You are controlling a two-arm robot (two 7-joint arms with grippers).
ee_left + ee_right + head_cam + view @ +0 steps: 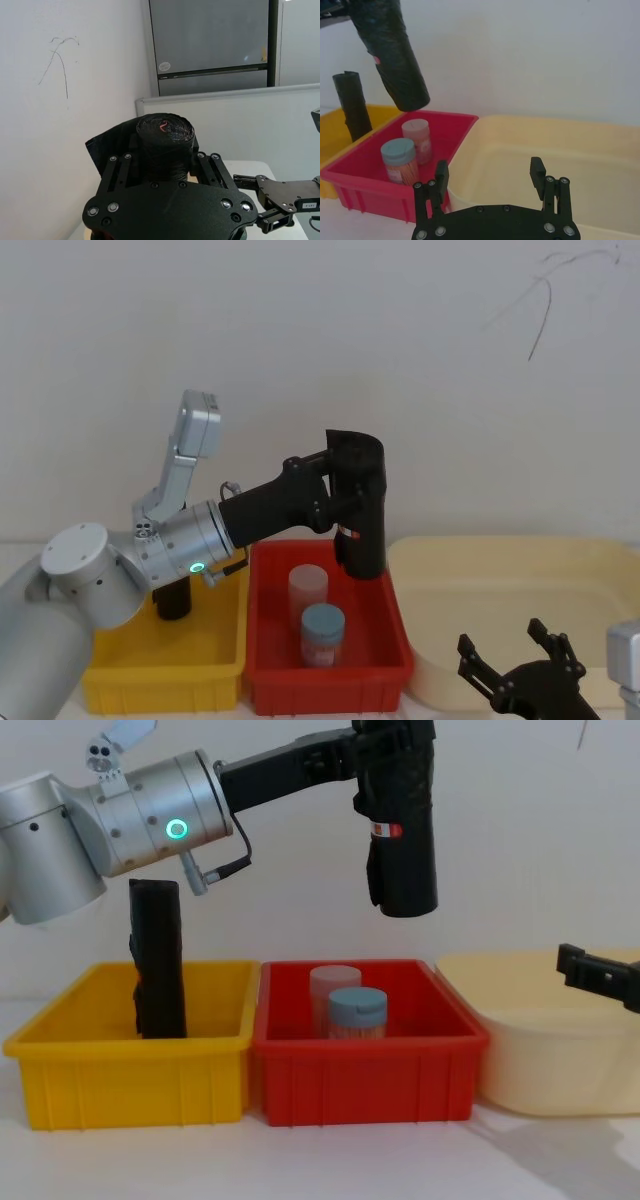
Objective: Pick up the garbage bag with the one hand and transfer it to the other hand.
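The garbage bag is a black roll with a red-and-white label band, hanging upright in the air above the back of the red bin. My left gripper, on the arm with the green ring, is shut on its upper part. The chest view shows the bag well clear of the bin rim, gripped near its top. The roll's top sits between the fingers in the left wrist view. My right gripper stands open and low at the right, over the cream tub, apart from the bag.
A second black roll without a label stands in the yellow bin on the left. The red bin holds a pink jar and a blue-lidded jar. A white wall rises close behind the bins.
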